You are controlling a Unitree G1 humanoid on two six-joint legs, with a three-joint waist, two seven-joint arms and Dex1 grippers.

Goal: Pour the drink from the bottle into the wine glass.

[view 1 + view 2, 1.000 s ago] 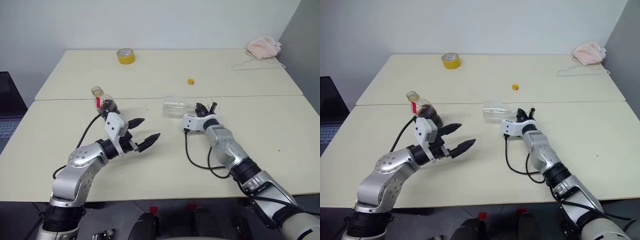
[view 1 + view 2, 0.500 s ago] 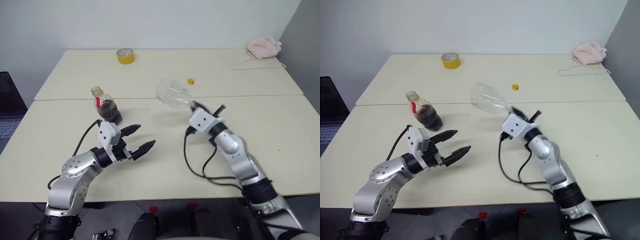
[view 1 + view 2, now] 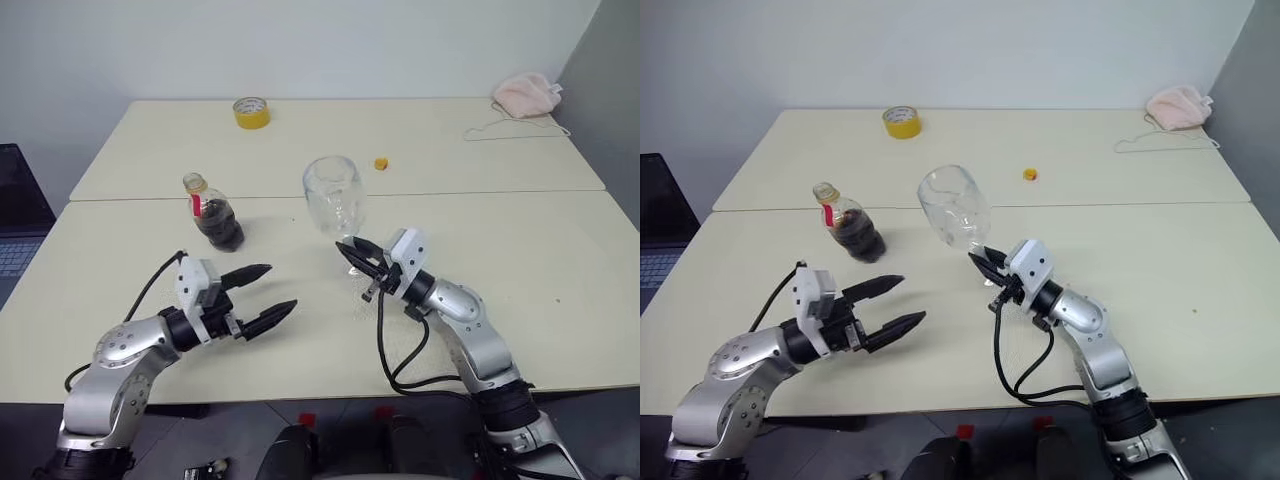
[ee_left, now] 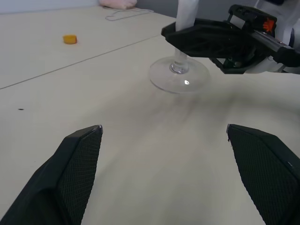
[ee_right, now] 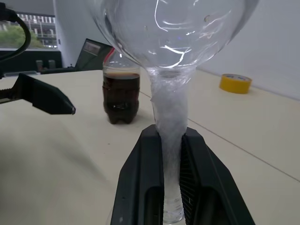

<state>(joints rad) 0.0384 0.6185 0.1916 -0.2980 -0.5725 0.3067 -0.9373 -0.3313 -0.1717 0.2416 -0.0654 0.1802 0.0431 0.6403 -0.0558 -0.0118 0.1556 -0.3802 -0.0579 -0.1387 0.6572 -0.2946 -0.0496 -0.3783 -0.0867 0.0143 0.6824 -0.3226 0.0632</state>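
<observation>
Glass (image 3: 333, 192) stood upright left of the cap (image 3: 381, 163), right fingers (image 5: 140, 187) clamped on its thin, fragile stem; left fingers (image 4: 79, 159) spread empty near the light, slippery bottle (image 3: 212, 212).

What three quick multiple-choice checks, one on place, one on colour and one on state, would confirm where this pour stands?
1. Where does the bottle stand?
A. beside the pink cloth
B. on the table ahead of the left pincer
C. inside the tape roll

2. What colour is the loose cap?
A. yellow
B. blue
C. white

3. How does the right pincer stand?
A. open, apart from everything
B. shut on the bottle
C. shut on the wine glass

Answers:
1 B, the bottle stands just beyond the open left fingers.
2 A, the cap lies yellow on the far table.
3 C, both fingers clamp the glass stem.
</observation>
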